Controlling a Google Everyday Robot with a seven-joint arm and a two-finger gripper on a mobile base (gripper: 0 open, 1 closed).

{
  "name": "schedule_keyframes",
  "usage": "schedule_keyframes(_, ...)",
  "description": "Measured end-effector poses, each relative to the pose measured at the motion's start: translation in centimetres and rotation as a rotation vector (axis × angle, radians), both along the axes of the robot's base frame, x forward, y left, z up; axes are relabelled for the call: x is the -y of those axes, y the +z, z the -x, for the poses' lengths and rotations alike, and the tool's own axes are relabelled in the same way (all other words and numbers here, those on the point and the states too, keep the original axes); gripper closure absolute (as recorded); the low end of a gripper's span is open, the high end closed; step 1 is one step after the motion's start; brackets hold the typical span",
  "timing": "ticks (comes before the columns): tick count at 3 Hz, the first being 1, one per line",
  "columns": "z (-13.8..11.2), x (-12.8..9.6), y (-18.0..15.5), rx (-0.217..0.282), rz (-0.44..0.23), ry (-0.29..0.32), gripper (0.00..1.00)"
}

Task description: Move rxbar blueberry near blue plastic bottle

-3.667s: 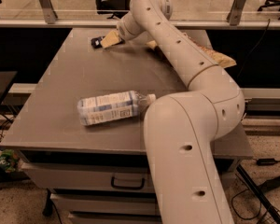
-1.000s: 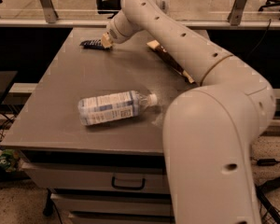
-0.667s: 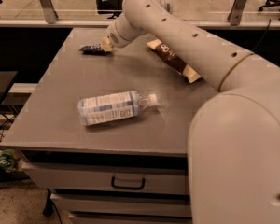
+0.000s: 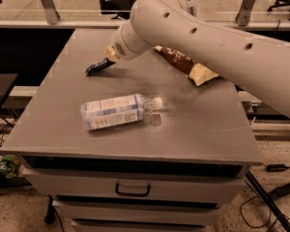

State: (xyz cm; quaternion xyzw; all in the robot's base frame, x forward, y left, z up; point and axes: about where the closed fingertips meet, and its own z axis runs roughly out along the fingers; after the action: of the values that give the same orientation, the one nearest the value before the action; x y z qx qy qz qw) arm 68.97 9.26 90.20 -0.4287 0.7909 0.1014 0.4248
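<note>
The rxbar blueberry [image 4: 96,67] is a small flat dark navy wrapper, held at one end at the far left of the grey table top [image 4: 193,129]. My gripper [image 4: 108,61] is at the end of the big white arm, shut on the bar's right end, with most of it hidden behind the wrist. The blue plastic bottle [image 4: 117,111] lies on its side in the middle of the table, with its white cap pointing right. The bar is about a hand's width beyond the bottle, up and to the left.
A brown-and-cream chip bag [image 4: 186,64] lies at the back right of the table, partly under the arm. The white arm crosses the top right of the view. Drawers with a handle [image 4: 132,191] are below the table front.
The gripper and the rxbar have moved nearer and down the table, closer to the bottle. The arm has swung away to the right. The bottle has not moved.
</note>
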Motion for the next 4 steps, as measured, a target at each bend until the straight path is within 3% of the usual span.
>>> schedule_keyframes(2,8.2,2.0,2.1,0.023,0.037,-0.069,1.00)
schedule_keyframes(3,9.9,3.2,3.0,0.035,0.028,-0.118,0.97)
schedule_keyframes(4,10.3,3.9,3.2,0.039,0.014,-0.147,0.66)
